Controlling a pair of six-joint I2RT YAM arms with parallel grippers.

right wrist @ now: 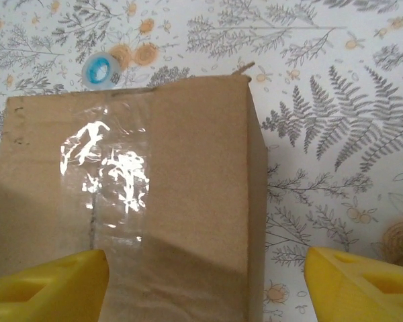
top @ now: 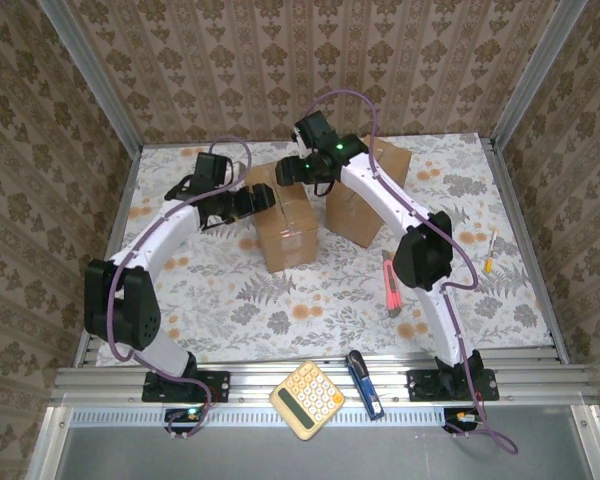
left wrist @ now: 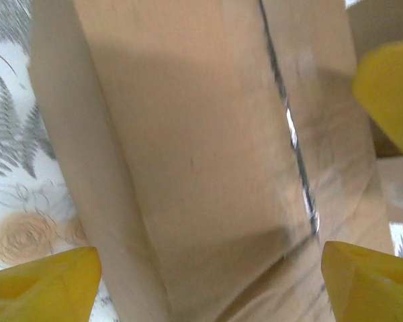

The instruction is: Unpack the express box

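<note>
With the taped cardboard box (top: 288, 228) standing in the middle of the table (top: 230, 300) and our left gripper (left wrist: 208, 261) and right gripper (right wrist: 208, 265) both spread astride its top, we risk tipping it or clashing fingers if either closes off-centre.

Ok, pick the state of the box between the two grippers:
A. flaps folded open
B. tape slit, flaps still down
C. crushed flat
B: clear tape is slit along the seam of the flat top of the box, which stands at full height.
</note>
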